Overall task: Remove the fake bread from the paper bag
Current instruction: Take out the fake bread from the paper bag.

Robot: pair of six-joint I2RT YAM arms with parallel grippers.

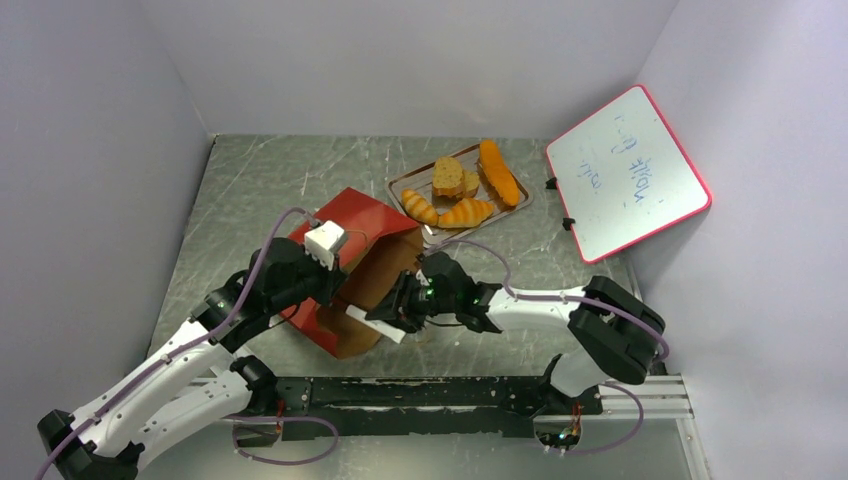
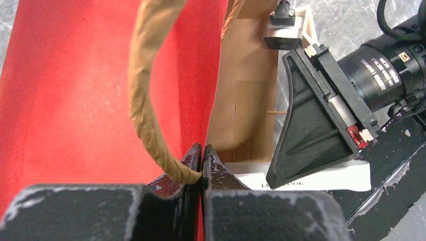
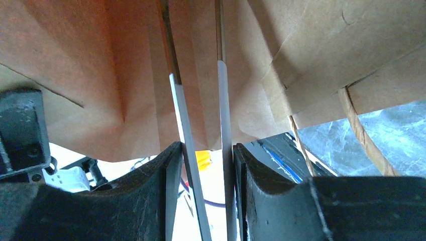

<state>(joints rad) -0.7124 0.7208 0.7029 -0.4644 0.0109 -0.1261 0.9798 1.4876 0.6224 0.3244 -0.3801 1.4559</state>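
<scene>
Grey table (image 1: 250, 190), paper bag (image 1: 350, 212) lying mid-table: left gripper (image 2: 202, 153) pinched tight on its rim by the cord handle (image 2: 143, 110), right gripper (image 3: 207, 148) at the mouth, grip unclear. Bread (image 1: 497, 172) sits on the far tray (image 1: 394, 184).

Red paper bag (image 1: 352, 215) tilted, brown inside showing — fake bread (image 1: 466, 212) lies outside, just beyond.
</scene>
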